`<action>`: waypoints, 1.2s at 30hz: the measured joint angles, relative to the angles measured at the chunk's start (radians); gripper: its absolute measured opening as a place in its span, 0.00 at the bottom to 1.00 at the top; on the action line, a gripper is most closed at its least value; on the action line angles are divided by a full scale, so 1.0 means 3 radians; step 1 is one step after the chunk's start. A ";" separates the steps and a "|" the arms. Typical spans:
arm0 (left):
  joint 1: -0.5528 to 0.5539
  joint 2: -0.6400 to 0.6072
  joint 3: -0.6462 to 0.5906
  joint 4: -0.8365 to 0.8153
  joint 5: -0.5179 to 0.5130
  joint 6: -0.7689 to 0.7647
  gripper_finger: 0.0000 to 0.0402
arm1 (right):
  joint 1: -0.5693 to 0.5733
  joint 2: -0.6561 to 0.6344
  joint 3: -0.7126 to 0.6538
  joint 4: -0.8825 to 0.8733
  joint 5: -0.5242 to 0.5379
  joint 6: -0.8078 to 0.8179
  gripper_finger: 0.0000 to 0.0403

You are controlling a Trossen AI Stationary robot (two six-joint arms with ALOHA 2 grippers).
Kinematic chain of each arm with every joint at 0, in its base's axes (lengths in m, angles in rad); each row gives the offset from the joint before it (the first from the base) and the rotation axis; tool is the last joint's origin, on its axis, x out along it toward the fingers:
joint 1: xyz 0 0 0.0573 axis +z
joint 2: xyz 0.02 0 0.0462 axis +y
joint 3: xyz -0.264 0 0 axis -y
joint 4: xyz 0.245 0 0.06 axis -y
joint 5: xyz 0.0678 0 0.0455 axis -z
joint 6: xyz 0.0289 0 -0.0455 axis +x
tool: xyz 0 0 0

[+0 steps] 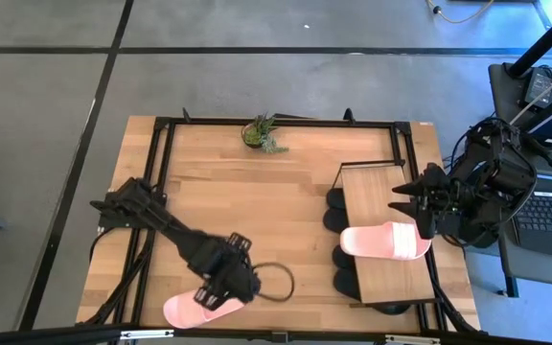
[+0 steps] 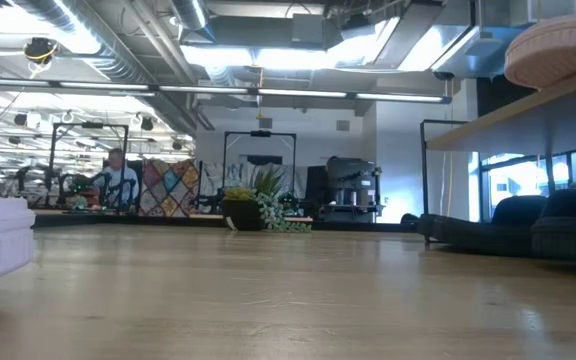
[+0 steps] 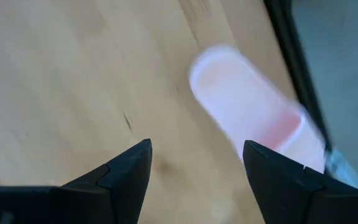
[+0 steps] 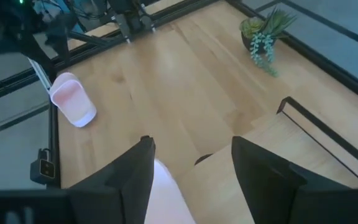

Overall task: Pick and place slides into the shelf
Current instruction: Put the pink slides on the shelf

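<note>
Only unmarked pink slide, left gripper above

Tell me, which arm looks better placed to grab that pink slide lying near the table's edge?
The left. Its open tool hovers right over that pink slide, while the right tool, also open, sits across the table at the shelf, above the other pink slide.

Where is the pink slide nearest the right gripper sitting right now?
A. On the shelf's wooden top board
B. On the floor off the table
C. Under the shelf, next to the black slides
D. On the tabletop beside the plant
A: in the high view the pink slide lies across the shelf top board, just by the right gripper, while black slides sit underneath.
</note>
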 joint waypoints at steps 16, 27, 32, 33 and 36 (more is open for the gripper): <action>-0.0273 0.0149 -0.0732 -0.0126 0.0048 0.0694 0.60 | -0.0164 -0.0001 0.0000 0.0002 0.0099 -0.0019 0.53; -0.0272 0.0148 -0.0835 0.0251 0.0056 0.0799 0.60 | -0.0240 -0.0001 0.0000 -0.0017 0.0099 -0.0021 0.53; -0.0374 0.0148 -0.0835 0.0440 0.0185 0.1239 0.60 | -0.0284 -0.0001 0.0000 -0.0020 0.0099 -0.0021 0.53; -0.0403 0.0148 -0.0835 0.0458 0.0220 0.1303 0.60 | -0.0293 -0.0001 0.0000 -0.0020 0.0099 -0.0022 0.53; -0.0473 0.0148 -0.0835 0.0503 0.0473 0.1373 0.60 | -0.0307 -0.0001 0.0000 -0.0022 0.0099 -0.0040 0.53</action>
